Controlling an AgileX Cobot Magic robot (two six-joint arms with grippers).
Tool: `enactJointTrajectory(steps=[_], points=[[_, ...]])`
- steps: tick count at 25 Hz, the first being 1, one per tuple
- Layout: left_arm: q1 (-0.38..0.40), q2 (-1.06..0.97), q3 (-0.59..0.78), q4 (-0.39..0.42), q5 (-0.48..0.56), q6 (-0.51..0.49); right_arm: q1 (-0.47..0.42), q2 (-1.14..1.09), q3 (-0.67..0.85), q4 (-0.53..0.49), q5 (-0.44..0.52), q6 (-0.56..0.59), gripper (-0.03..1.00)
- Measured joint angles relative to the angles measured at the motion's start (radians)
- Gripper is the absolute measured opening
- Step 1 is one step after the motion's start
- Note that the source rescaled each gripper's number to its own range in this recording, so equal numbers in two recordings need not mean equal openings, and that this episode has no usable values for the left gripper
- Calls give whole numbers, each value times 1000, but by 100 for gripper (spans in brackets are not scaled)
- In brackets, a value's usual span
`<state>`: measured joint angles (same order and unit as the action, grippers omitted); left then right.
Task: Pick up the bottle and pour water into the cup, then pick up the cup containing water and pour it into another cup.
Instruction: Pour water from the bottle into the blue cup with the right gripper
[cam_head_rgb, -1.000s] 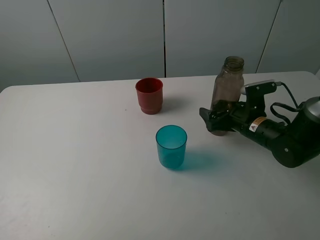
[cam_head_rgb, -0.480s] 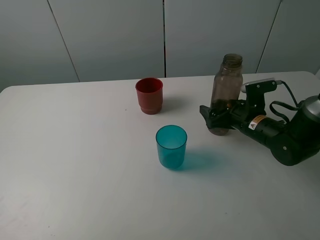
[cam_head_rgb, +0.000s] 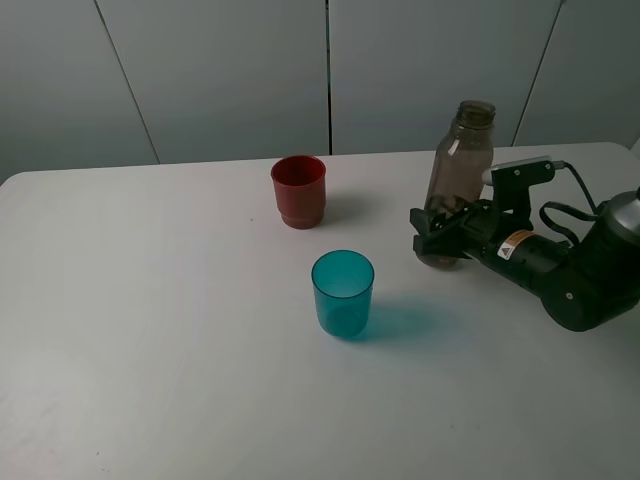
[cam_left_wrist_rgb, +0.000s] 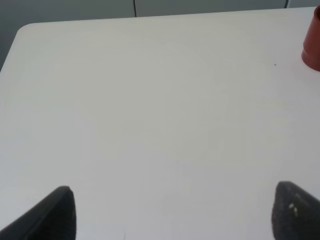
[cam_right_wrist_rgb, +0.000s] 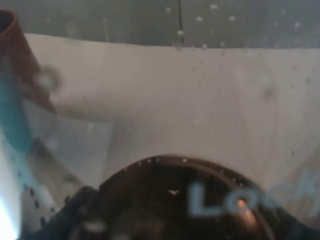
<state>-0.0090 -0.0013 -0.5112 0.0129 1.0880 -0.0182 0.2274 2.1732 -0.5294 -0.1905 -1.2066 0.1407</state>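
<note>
The left pincer (cam_left_wrist_rgb: 172, 212) is gaping wide, empty. The teal cup (cam_head_rgb: 342, 292) is standing at frame centre. Right of it, the right pincer (cam_head_rgb: 440, 238) is clamping the tilting bottle (cam_head_rgb: 462, 165) low down. The red cup (cam_head_rgb: 298, 190) is sitting farther back.

right arm (cam_head_rgb: 585, 285): glossy black rounded housing is seen | label (cam_head_rgb: 515, 248): orange-white, marked with a triangle | wrist block (cam_head_rgb: 520, 172): pale grey | cable (cam_head_rgb: 572, 195): black, looped | left fingertips (cam_left_wrist_rgb: 56, 215): matte black, rounded

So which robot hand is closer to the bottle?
Right. The right gripper grips the bottle; the left gripper hangs open over the table, with only an edge of the red cup in view.
</note>
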Motion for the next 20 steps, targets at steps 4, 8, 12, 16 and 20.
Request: enactJointTrajectory(steps=[4,8,12,16,20], points=[[0,0,0,0,0,0,0,0,0,0,0,0,0],[0,0,0,0,0,0,0,-22,0,0,27,0,0],[0,0,0,0,0,0,0,-57,0,-8,34,-18,0],[0,0,0,0,0,0,0,-82,0,-34,37,-148,0],[0,0,0,0,0,0,0,-87,0,-80,39,-276,0]])
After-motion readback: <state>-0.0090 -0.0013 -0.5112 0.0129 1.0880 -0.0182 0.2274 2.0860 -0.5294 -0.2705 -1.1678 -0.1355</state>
